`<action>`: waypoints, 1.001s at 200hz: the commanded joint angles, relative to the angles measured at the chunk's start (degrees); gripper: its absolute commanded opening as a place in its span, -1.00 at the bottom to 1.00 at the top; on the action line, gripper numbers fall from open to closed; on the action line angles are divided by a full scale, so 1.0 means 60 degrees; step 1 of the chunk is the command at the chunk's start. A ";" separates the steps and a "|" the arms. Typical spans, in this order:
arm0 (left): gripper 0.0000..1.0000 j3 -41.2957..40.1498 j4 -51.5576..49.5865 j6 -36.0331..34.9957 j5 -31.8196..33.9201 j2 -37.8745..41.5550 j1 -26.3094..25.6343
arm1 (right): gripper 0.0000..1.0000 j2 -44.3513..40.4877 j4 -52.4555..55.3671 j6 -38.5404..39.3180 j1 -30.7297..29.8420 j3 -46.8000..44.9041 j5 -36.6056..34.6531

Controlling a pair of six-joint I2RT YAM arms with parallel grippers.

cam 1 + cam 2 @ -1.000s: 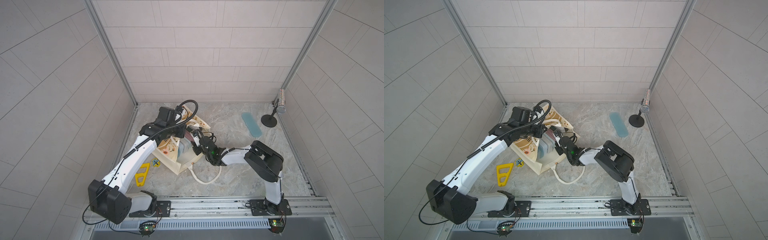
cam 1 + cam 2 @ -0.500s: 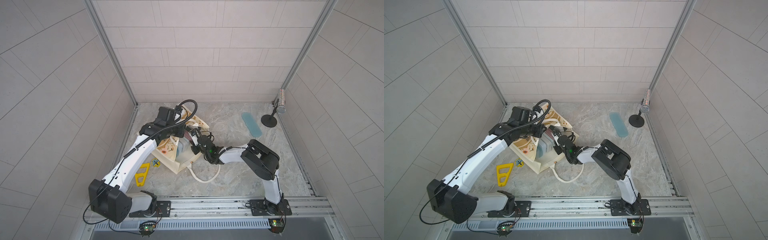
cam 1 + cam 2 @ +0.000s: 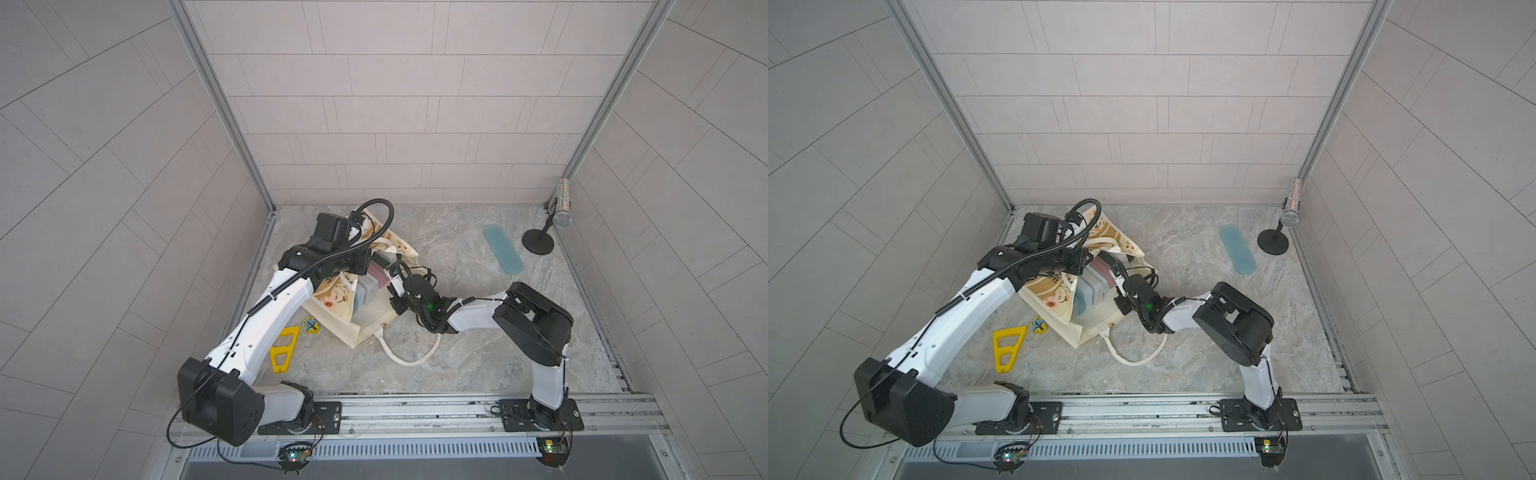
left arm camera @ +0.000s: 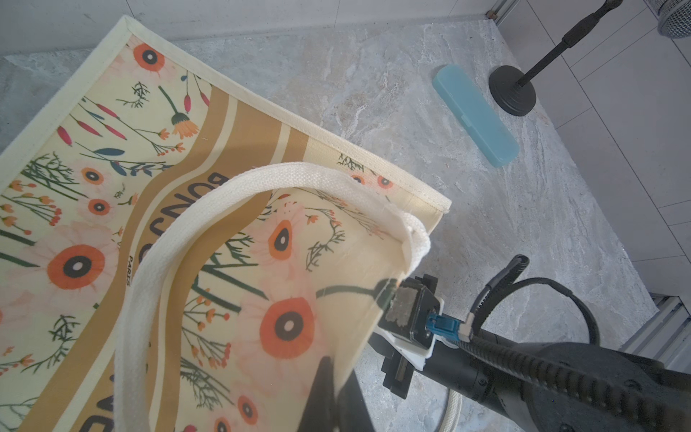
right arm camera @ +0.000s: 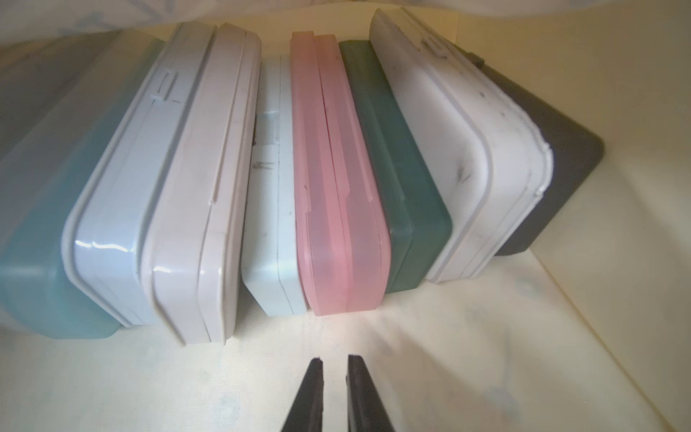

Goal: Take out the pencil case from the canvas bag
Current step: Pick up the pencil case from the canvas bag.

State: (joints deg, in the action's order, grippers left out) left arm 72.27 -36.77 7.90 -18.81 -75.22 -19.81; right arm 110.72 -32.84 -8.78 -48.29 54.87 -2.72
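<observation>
Pinching the canvas bag at centre-left in a top view, the left gripper is propping it open — inside, the right gripper, almost shut, empty, is facing the pink pencil case, not yet grasped.

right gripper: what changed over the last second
The right gripper closed its jaws almost shut, on nothing, tips just short of the pink case; its arm barely shifted. The left gripper still pinches the bag by its wall; the bag lies as before.
</observation>
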 commanded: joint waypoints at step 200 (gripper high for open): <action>-1.00 -0.0046 0.0753 0.0075 -0.1494 0.0242 0.0151 | 0.02 0.1024 -0.0157 -0.1418 0.0490 0.1518 0.0830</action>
State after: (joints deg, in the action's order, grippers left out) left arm 71.70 -35.57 7.99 -23.62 -75.16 -18.72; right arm 115.20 -33.93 -16.43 -45.69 62.13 0.64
